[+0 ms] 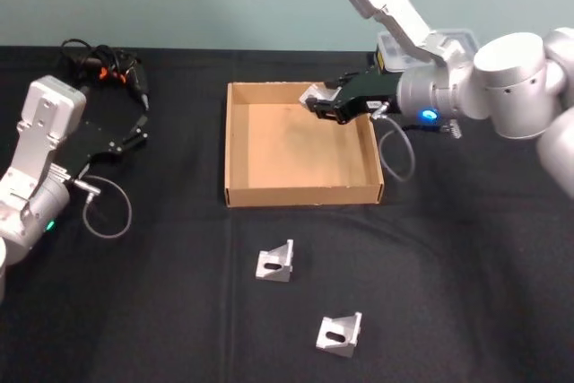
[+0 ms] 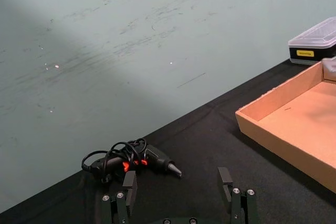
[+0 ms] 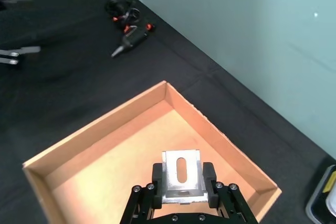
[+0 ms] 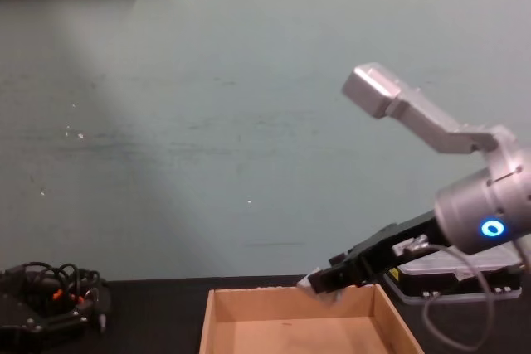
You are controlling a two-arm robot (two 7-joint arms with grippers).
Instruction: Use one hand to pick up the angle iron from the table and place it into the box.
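My right gripper (image 1: 321, 103) is shut on a silver angle iron (image 3: 181, 177) and hovers over the far right corner of the tan cardboard box (image 1: 303, 195). From the chest view the held angle iron (image 4: 314, 282) hangs just above the box's back wall (image 4: 290, 300). Two more angle irons lie on the black table in front of the box, one close to it (image 1: 275, 262) and one nearer me (image 1: 339, 334). The left gripper (image 1: 139, 132) rests open at the far left, with nothing between its fingers (image 2: 129, 186).
A black glue gun with tangled cables (image 1: 112, 67) lies at the back left of the table (image 1: 179, 311). A clear-lidded plastic case (image 1: 448, 42) stands behind the right arm, near the teal wall.
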